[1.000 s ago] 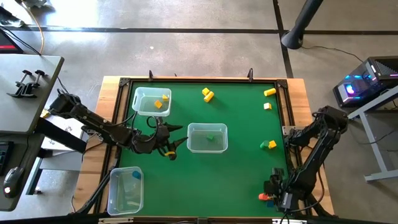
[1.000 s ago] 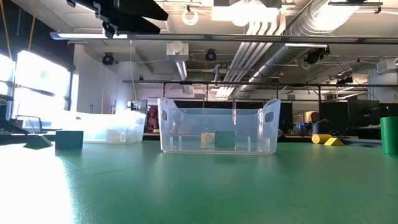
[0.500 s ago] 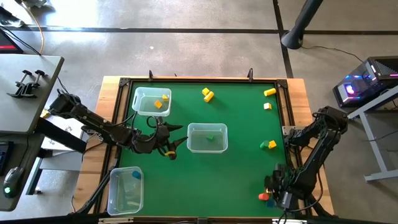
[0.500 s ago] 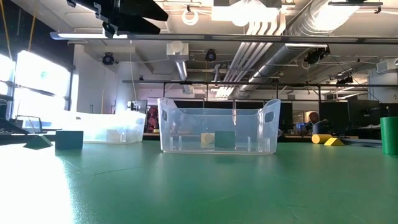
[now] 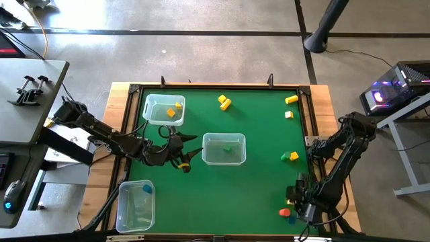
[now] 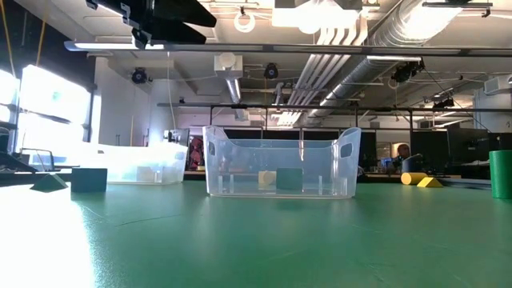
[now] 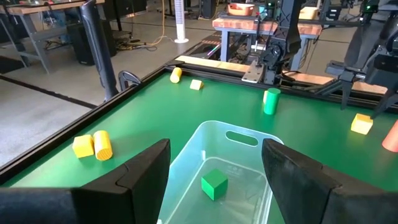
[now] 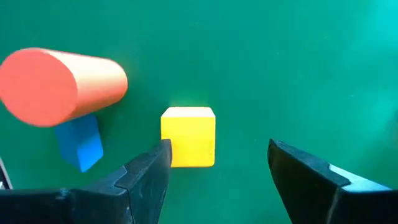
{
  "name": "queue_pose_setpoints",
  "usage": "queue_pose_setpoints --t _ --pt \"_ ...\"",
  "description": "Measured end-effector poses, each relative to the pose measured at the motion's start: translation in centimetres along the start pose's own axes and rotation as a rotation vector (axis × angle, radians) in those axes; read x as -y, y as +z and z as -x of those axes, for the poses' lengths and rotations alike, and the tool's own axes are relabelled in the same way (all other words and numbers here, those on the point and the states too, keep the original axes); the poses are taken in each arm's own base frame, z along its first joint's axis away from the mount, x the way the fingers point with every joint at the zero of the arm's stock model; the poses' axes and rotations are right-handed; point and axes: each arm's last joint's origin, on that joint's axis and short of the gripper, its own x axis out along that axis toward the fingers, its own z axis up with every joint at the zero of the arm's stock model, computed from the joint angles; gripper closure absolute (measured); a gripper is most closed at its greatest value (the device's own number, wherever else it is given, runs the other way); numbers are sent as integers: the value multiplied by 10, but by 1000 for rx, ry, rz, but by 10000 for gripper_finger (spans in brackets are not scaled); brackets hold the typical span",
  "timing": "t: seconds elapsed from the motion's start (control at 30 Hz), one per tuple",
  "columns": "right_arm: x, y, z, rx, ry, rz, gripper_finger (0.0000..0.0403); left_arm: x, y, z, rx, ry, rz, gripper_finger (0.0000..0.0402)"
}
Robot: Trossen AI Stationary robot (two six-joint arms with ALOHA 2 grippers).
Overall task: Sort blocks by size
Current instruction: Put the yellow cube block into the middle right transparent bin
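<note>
Over the near right corner my right gripper [image 5: 296,202] [image 8: 219,149] points down, open. Below it on the green mat lies a yellow cube [image 8: 188,137], close to one fingertip. An orange cylinder [image 8: 62,87] and a blue block [image 8: 79,142] lie beside the cube. My left gripper [image 5: 186,158] [image 7: 214,155] hangs open just left of the middle clear bin [image 5: 224,149], which holds a green cube [image 7: 214,185]. More blocks lie far off: two yellow ones [image 5: 224,102], a yellow cylinder [image 5: 291,99], a small yellow one [image 5: 289,115], and a green and yellow pair [image 5: 289,156].
A clear bin [image 5: 163,109] at the far left holds yellow and orange blocks. Another bin [image 5: 136,204] at the near left holds a blue block. A black raised frame [image 5: 309,121] edges the mat, close to my right arm. Open mat lies between the middle bin and the near edge.
My right gripper has turned a little at the wrist over the near right corner and stays open. The blocks have not moved.
</note>
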Motion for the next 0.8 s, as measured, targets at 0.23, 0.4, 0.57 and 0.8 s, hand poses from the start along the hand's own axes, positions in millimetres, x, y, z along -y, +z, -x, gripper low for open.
queue_pose_setpoints --t 0.23,0.4,0.57,0.8 --pt "4 -2 -27 17 111 -12 145 0 0 0 0 0 -1 163" --pt "20 -3 -45 18 90 -69 171 0 0 0 0 0 0 163" --pt "24 -2 -48 36 62 -26 237 0 0 0 0 0 1 163" --pt "27 -2 -48 50 27 -41 274 0 0 0 0 1 16 163"
